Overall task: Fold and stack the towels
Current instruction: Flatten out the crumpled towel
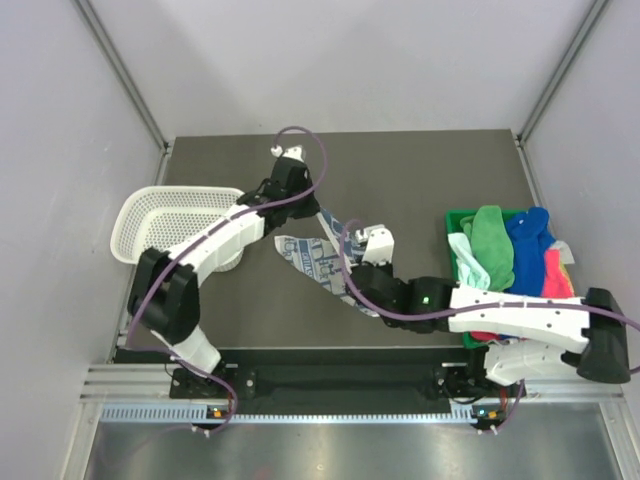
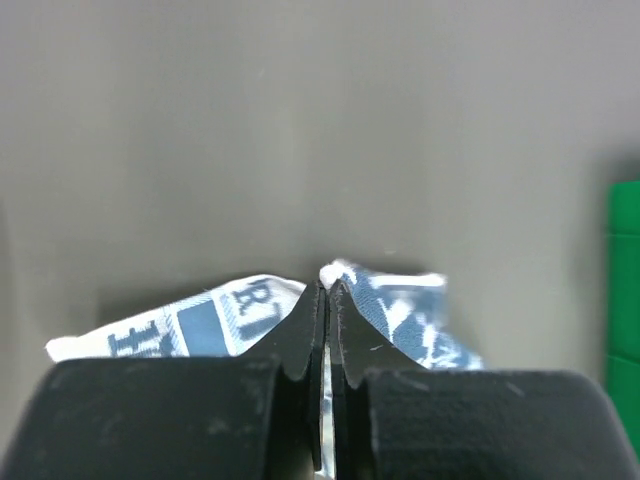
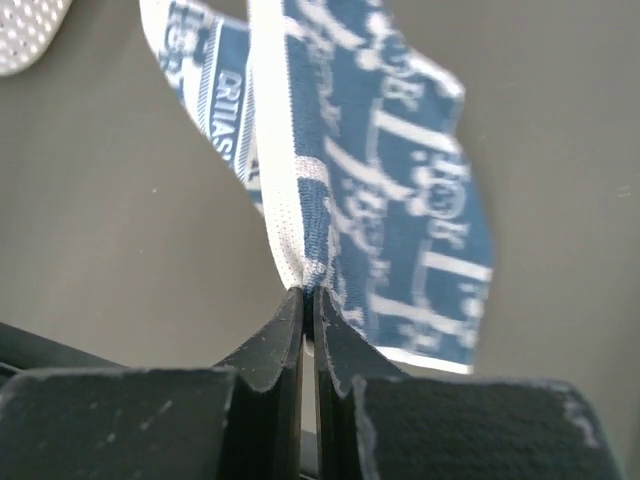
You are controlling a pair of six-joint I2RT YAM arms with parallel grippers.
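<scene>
A blue-and-white patterned towel (image 1: 318, 258) hangs stretched between my two grippers over the middle of the table. My left gripper (image 1: 322, 212) is shut on its far corner; in the left wrist view the towel (image 2: 400, 305) bunches on both sides of the closed tips (image 2: 328, 288). My right gripper (image 1: 352, 283) is shut on a near edge; in the right wrist view the towel (image 3: 400, 230) rises from the closed tips (image 3: 308, 293). More towels, green (image 1: 493, 245), royal blue (image 1: 527, 233), pale mint-white (image 1: 466, 258) and pink (image 1: 556, 276), lie heaped at the right.
A green plastic bin (image 1: 458, 217) holds the heaped towels at the table's right edge; its side shows in the left wrist view (image 2: 624, 290). A white mesh basket (image 1: 160, 215) stands at the left edge; its corner shows in the right wrist view (image 3: 25, 30).
</scene>
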